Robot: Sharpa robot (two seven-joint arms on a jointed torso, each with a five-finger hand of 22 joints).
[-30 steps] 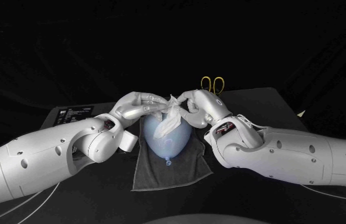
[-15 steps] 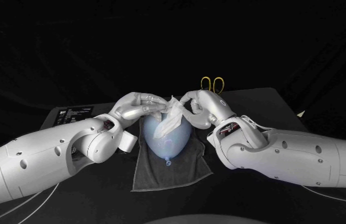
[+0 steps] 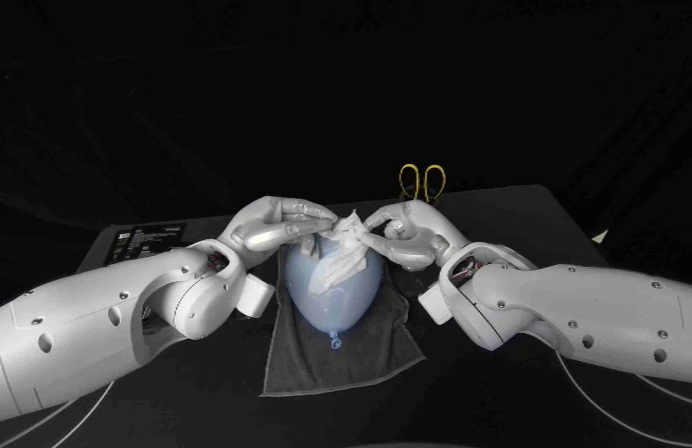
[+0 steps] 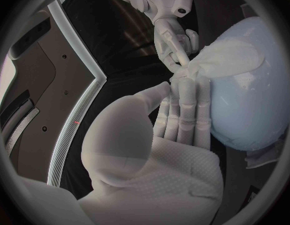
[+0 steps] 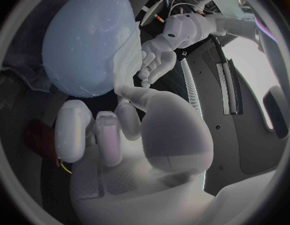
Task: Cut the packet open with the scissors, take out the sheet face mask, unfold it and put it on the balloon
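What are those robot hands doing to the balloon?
They are putting a sheet face mask on it. The left hand and the right hand each pinch the bunched-up mask over the far end of the pale blue balloon, which lies on a dark towel. The mask is not spread out yet. Yellow-handled scissors lie behind.

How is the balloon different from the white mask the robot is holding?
The balloon is pale blue; the sheet face mask is white. The balloon is round and smooth; the mask is thin and crumpled. The balloon lies on the grey cloth; the mask is pinched by the left hand and right hand. Both touch: the mask drapes over the balloon.
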